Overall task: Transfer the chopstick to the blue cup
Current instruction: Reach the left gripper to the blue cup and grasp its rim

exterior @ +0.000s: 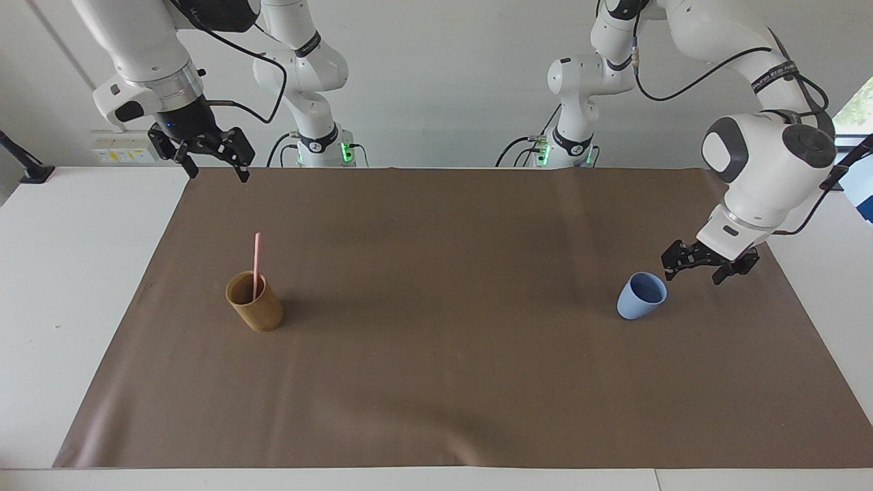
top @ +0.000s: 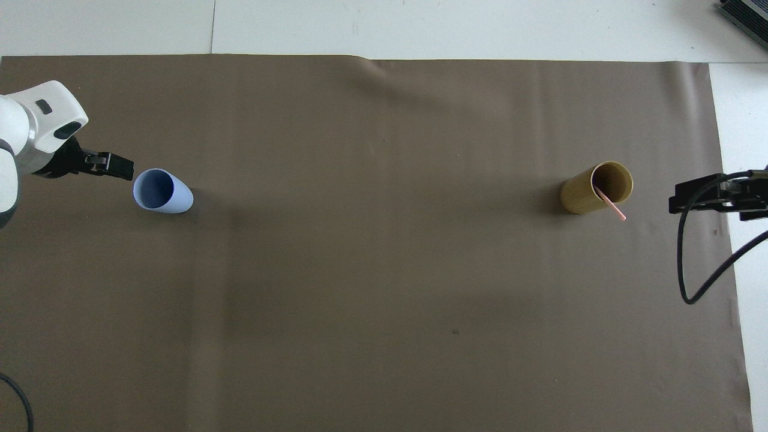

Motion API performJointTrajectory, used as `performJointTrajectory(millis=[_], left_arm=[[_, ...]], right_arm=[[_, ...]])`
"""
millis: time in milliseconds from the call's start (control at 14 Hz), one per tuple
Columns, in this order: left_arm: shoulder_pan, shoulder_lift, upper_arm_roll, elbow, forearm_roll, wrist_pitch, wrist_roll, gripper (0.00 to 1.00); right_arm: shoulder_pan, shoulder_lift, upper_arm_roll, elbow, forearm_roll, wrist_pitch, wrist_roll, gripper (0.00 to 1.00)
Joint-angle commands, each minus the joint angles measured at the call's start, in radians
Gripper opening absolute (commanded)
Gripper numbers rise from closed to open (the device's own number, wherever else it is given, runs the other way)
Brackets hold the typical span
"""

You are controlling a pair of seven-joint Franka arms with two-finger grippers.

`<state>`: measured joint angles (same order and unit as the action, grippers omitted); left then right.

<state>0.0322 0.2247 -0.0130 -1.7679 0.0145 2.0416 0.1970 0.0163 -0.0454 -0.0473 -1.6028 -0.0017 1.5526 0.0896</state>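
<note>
A brown mat (exterior: 436, 382) covers most of the white table (exterior: 75, 286), and two cups stand on it well apart, one toward each end. Toward the right arm's end stands the tan cup (exterior: 255, 311), upright, and the chopstick (exterior: 256, 262) stands in it — its lower end down inside, its upper half rising clear above the rim and leaning against the rim on the side toward the robots. In the overhead view the tan cup (top: 596, 188) shows its open mouth, with the chopstick (top: 611, 203) crossing the rim as a short pink line. Toward the left arm's end stands the blue cup (exterior: 642, 295), upright, with nothing in it; from above the blue cup (top: 162, 191) shows a bare inside. The left gripper (exterior: 704, 267) hangs low just beside the blue cup, at the side toward its own end of the table, jaws spread wide and holding nothing; it is not touching the cup. From above the left gripper (top: 102, 165) points at the cup's rim with a small gap between them. The right gripper (exterior: 217, 164) hangs high over the mat's edge at its own end of the table — well apart from the tan cup, jaws wide, holding nothing. In the overhead view the right gripper (top: 708, 198) sits at the mat's end, beside the tan cup.
</note>
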Motion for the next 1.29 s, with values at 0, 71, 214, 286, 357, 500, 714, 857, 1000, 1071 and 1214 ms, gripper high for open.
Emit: performJointTrajectory(millis=[0, 71, 214, 286, 357, 500, 714, 857, 1000, 1071, 1214], left_arm=[[0.005, -0.018, -0.005, -0.099, -0.005, 0.106, 0.01, 1.0], [0.003, -0.01, -0.005, -0.102, -0.005, 0.115, 0.003, 1.0], [-0.009, 0.027, -0.007, -0.107, -0.005, 0.143, -0.037, 1.0], [-0.023, 0.038, -0.007, -0.113, -0.005, 0.167, -0.06, 1.0], [-0.029, 0.047, -0.007, -0.129, -0.005, 0.198, -0.083, 0.85], [-0.028, 0.044, -0.007, -0.143, -0.007, 0.232, -0.116, 0.46], [-0.025, 0.038, -0.007, -0.154, -0.01, 0.227, -0.111, 0.0], [-0.025, 0.039, -0.007, -0.147, -0.008, 0.215, -0.108, 0.0], [-0.026, 0.039, -0.007, -0.14, -0.008, 0.192, -0.103, 0.0], [-0.028, 0.041, -0.007, -0.131, -0.008, 0.181, -0.103, 0.0], [-0.029, 0.035, -0.011, -0.116, -0.008, 0.166, -0.106, 0.0]], right_arm=[[-0.007, -0.022, 0.003, -0.034, -0.008, 0.024, -0.013, 1.0], [-0.007, -0.022, 0.003, -0.034, 0.0, 0.024, -0.011, 1.0], [-0.009, -0.022, 0.003, -0.035, 0.003, 0.024, -0.011, 1.0], [-0.009, -0.022, 0.003, -0.035, 0.003, 0.023, -0.011, 1.0], [-0.009, -0.022, 0.003, -0.035, 0.003, 0.023, -0.011, 1.0], [-0.01, -0.022, 0.003, -0.035, 0.003, 0.023, -0.011, 1.0], [-0.012, -0.022, 0.003, -0.037, 0.003, 0.023, -0.011, 1.0], [-0.012, -0.022, 0.003, -0.037, 0.003, 0.023, -0.011, 1.0], [-0.012, -0.024, 0.003, -0.037, 0.003, 0.023, -0.011, 1.0], [-0.012, -0.024, 0.003, -0.042, 0.003, 0.023, -0.011, 1.0], [-0.015, -0.024, 0.003, -0.057, 0.003, 0.024, -0.007, 1.0]])
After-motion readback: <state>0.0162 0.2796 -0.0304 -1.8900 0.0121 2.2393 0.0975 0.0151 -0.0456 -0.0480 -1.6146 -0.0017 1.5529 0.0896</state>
